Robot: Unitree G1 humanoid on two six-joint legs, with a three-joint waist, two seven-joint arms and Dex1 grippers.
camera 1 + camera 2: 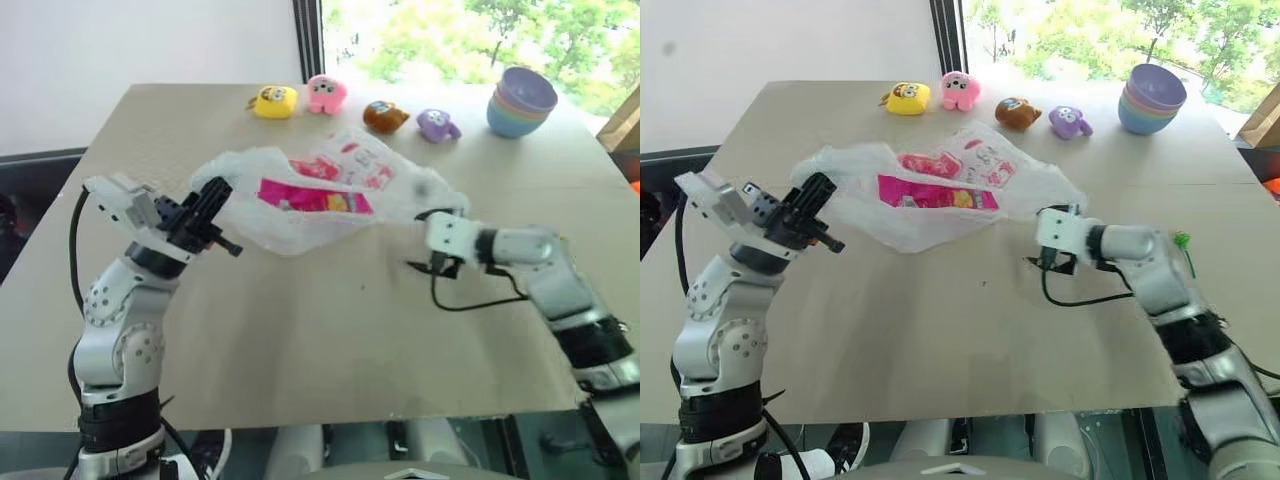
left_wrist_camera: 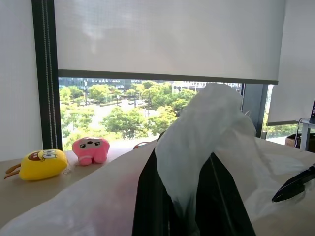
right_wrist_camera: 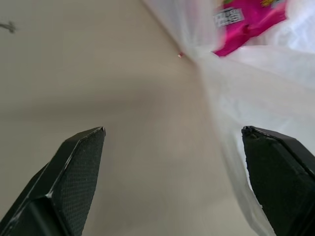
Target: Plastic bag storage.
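1. Head stereo views: a large, thin, crinkly translucent white plastic bag [image 1: 330,195] with red and pink printing lies spread across the middle of the flat beige surface [image 1: 330,340], one end raised. Through its film shows a shiny pink snack packet [image 1: 315,197]. The left gripper [image 1: 207,215] has its two black fingers closed on the bag's left end, holding that end up off the surface. The right gripper [image 1: 437,240] sits just beside the bag's right end, low over the surface. Along the far edge stand a yellow plush toy [image 1: 274,101], a pink plush toy [image 1: 326,93], a brown plush toy [image 1: 384,116] and a purple plush toy [image 1: 437,125], with a stack of pastel plastic bowls [image 1: 522,102] further right.

2. Left wrist view: the black fingers [image 2: 155,201] are pinched together with a bunch of the white bag's film [image 2: 211,137] caught between them and rising above them. The yellow and pink plush toys sit beyond on the surface, before a window with a lowered white roller blind [image 2: 167,37].

3. Right wrist view: the two black fingers [image 3: 69,182] stand wide apart with nothing between them but bare surface. The bag's film lies beside one finger, partly in front of it; whether they touch I cannot tell. The pink packet shows inside the bag.
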